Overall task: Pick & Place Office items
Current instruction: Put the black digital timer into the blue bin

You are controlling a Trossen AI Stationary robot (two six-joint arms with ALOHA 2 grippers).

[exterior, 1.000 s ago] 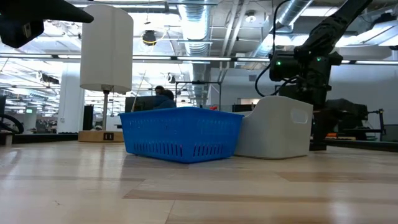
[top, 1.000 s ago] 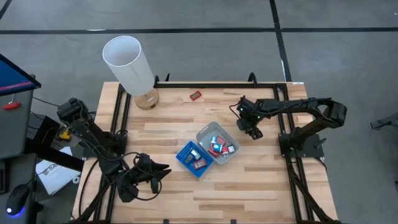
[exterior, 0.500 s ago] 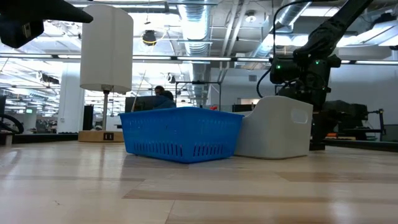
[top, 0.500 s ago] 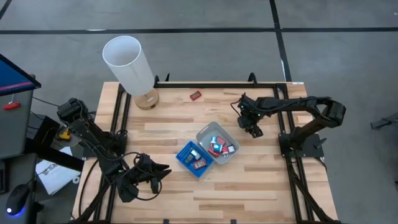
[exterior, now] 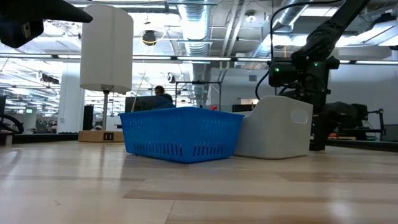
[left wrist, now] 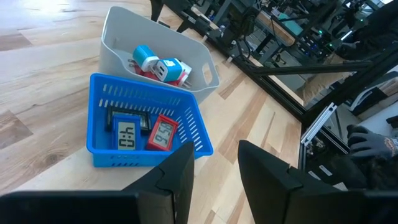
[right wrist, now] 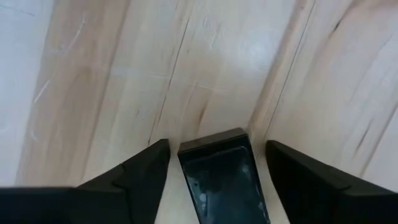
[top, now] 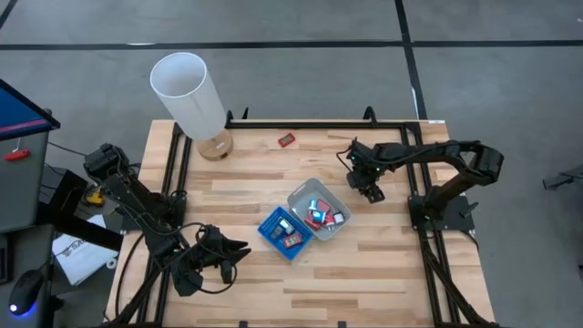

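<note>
Office items are lying mostly sorted already: we are seeing several in the grey tray (top: 314,198), three small clock-like pieces in the blue tray (top: 271,228) touching it, one red piece (top: 286,139) alone near the table's far edge by the white cylinder (top: 189,93), and one dark piece (right wrist: 225,177) under our right arm.

We are judging the step in hand to be a pick — our right gripper (top: 369,190) is hanging just beside the grey tray, pointing down, its jaws standing wide on either side of that dark piece, apart from it. The next move calls for closing squarely on it, then lifting it to a tray.

That piece is looking flat, black and glossy, lying on the bare wood.

Our left gripper (left wrist: 214,171) is waiting near the table's front edge — jaws narrowly apart, holding nothing.
</note>
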